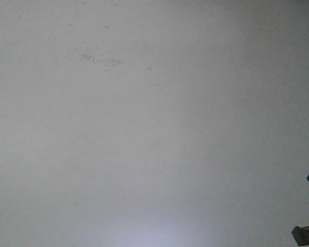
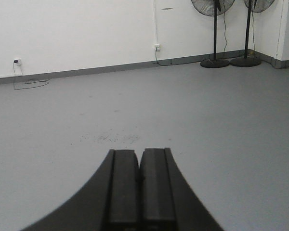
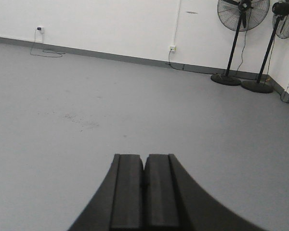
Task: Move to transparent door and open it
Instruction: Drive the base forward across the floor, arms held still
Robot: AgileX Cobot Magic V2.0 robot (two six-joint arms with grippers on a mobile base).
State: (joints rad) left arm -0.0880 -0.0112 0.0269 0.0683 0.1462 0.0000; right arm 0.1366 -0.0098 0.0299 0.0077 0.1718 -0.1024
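We find no sign of the transparent door in any view. No glass panel, white frame or handle shows, so we cannot say where it stands, only that it lies outside what the cameras take in. The front view is filled by the smooth grey floor point(image 1: 195, 154), with a patch of dark specks point(image 1: 95, 58) towards the far left. Both wrist views look low across that floor to a plain white wall point(image 2: 77, 29) with a grey skirting strip, a small white wall socket point(image 2: 157, 47) and two black pedestal fans point(image 3: 243, 13) in the far right corner. Our left gripper point(image 2: 139, 161) has its black pads pressed together on nothing, and our right gripper point(image 3: 144, 163) is likewise closed and empty. We judge the task barely begun: the base must first turn and drive to find the door, and reaching, gripping the handle and sliding the panel are all left to do.
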